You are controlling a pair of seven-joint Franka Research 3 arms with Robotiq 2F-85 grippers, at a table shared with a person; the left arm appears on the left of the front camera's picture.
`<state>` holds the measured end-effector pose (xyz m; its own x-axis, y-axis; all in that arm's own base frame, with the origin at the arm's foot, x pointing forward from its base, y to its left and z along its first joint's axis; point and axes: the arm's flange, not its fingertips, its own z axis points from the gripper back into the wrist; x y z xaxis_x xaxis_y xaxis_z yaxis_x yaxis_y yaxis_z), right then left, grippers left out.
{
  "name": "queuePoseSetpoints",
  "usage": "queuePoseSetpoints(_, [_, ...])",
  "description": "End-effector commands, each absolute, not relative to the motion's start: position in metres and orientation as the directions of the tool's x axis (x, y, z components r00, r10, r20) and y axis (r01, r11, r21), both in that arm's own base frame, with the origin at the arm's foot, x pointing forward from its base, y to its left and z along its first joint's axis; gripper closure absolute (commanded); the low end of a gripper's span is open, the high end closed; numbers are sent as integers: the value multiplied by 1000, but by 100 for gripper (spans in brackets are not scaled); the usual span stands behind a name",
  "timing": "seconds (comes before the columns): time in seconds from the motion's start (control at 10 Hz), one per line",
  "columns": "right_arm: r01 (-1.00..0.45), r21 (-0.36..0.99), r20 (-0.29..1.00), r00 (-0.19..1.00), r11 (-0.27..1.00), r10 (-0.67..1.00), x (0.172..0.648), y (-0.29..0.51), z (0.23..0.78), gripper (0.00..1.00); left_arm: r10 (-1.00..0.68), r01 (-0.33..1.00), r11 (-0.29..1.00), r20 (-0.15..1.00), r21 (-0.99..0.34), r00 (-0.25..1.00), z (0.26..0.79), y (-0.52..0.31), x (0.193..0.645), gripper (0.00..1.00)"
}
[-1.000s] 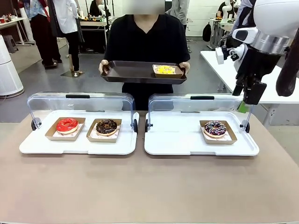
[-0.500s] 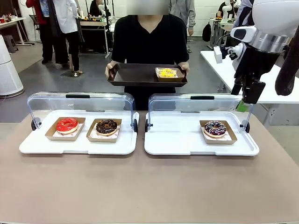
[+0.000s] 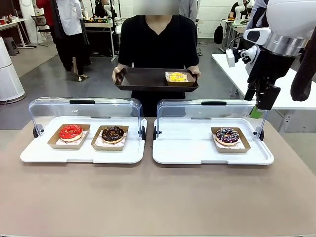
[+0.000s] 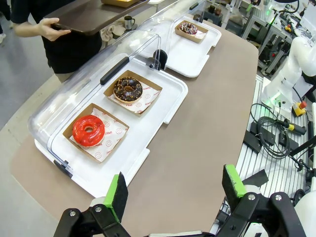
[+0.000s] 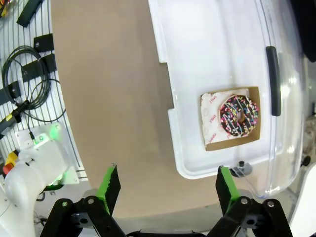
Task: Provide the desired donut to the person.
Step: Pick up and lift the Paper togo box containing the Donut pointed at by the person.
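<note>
The tan table (image 3: 148, 197) sits quiet. The left display case (image 3: 84, 155) and the right display case (image 3: 192, 148) stand side by side along its far edge, clear lids tipped back. Behind that edge, the person (image 3: 158, 44) has over the last second held the brown serving tray (image 3: 143, 79) nearly still. It's level now, a hand at each end. The right gripper (image 3: 265, 101) has stayed put too and hangs high over the table's far right corner, green pads spread wide, nothing between them. The left gripper (image 4: 175, 190), looking down on the table's left end, gapes just as wide and is empty.

The yellow donut (image 3: 177, 77) sits in its cardboard box at the tray's right end, so I'd call the handover done. The red donut (image 3: 71, 132) and chocolate donut (image 3: 113, 133) wait in the left case, and the sprinkled donut (image 3: 227, 135) sits near the right case's right edge. There's red lettering on the paper liners (image 4: 114, 137), too small to read.
</note>
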<state>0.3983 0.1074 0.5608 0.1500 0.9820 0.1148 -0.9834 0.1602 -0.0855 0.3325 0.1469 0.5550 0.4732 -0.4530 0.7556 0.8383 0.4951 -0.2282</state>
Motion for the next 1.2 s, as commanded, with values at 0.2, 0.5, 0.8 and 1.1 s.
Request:
queuePoseSetpoints(0.2, [-983, -85, 115, 150, 160, 982, 398, 107, 561, 0, -446, 849, 481, 773, -218, 452, 556, 148, 332, 0])
queuePoseSetpoints(0.5, [-988, 79, 513, 157, 136, 844, 410, 9, 573, 0, -446, 849, 481, 773, -218, 452, 556, 148, 332, 0])
queuePoseSetpoints(0.8, [-998, 62, 737, 66, 30, 673, 416, -88, 563, 0, -446, 849, 481, 773, -218, 452, 556, 148, 332, 0])
queuePoseSetpoints(1.1, [-999, -8, 840, 22, 53, 542, 403, -161, 544, 0, -446, 849, 481, 773, -218, 452, 556, 148, 332, 0])
